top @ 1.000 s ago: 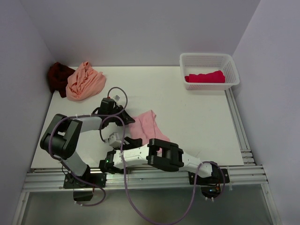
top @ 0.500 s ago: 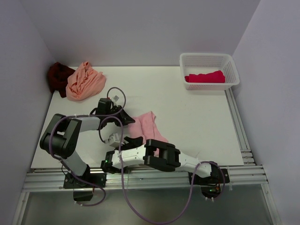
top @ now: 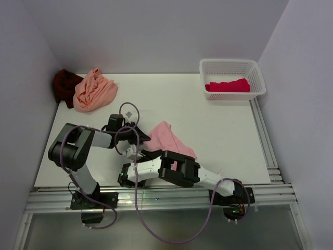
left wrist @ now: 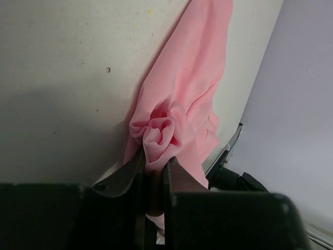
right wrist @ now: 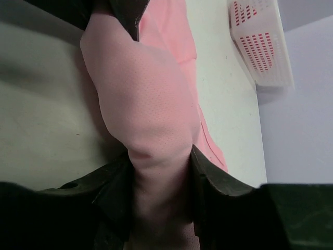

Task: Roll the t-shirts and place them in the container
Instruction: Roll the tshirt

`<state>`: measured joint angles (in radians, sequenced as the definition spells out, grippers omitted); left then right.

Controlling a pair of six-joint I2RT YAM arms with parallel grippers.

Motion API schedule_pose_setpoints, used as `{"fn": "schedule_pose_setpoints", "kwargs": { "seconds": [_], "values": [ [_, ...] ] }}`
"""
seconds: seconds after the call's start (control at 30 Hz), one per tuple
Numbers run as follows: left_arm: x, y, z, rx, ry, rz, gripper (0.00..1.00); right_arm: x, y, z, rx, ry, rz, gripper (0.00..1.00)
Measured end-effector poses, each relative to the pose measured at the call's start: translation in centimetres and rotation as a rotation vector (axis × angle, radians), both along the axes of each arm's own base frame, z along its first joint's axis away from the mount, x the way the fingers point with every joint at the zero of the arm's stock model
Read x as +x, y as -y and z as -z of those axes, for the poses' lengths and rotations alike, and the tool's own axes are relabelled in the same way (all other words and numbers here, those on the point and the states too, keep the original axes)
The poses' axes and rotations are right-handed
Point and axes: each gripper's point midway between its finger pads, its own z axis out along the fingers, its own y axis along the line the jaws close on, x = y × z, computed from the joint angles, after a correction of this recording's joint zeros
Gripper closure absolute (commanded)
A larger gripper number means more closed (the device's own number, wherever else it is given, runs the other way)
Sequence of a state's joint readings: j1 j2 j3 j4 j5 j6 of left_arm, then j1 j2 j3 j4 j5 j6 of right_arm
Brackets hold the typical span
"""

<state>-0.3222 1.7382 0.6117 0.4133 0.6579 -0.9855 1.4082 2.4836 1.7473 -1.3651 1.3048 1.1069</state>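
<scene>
The light pink t-shirt [top: 170, 138] lies near the front middle of the table, its left end rolled into a thick bundle. My left gripper [top: 140, 138] is shut on the end of that roll [left wrist: 161, 133], and the cloth [left wrist: 195, 83] trails away from it. My right gripper [top: 137, 155] comes in from the near side. Its two fingers press on either side of the pink roll [right wrist: 148, 99] and squeeze it narrow between them. A peach-orange t-shirt [top: 94, 91] and a dark maroon one [top: 64, 86] are bunched at the far left corner.
A white lattice basket [top: 229, 63] stands at the far right, with a crimson-pink t-shirt [top: 227, 85] in it; the right wrist view shows the basket [right wrist: 260, 41] too. The metal rail [top: 161, 200] runs along the near edge, and walls close in the table on three sides.
My right gripper is closing onto the pink roll. The left gripper has moved a little nearer, still holding the roll's end. The shirt is now more bunched and stretched toward the right.
</scene>
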Motion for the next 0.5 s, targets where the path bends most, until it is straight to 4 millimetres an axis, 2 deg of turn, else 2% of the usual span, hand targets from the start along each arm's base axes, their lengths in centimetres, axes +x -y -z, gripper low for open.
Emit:
{"fn": "schedule_pose_setpoints", "kwargs": {
  "seconds": [0.1, 0.17, 0.2, 0.37, 0.5],
  "values": [
    [-0.1, 0.0, 0.0, -0.003, -0.004, -0.001, 1.00, 0.1, 0.3, 0.3, 0.007, -0.011, 0.018, 0.69],
    [-0.1, 0.1, -0.1, -0.007, 0.000, 0.002, 0.99, 0.0, 0.4, 0.7, 0.016, -0.018, 0.025, 0.93],
    [-0.1, 0.1, -0.1, -0.008, 0.001, 0.003, 1.00, 0.0, 0.4, 0.8, 0.021, -0.020, 0.028, 1.00],
    [-0.2, 0.0, 0.0, -0.003, 0.005, 0.009, 0.98, -0.1, 0.8, 1.2, 0.008, -0.029, 0.023, 1.00],
    [-0.5, 0.0, 0.1, 0.009, 0.005, 0.021, 0.83, -0.4, 1.2, 1.2, 0.040, -0.062, 0.015, 1.00]
  ]
}}
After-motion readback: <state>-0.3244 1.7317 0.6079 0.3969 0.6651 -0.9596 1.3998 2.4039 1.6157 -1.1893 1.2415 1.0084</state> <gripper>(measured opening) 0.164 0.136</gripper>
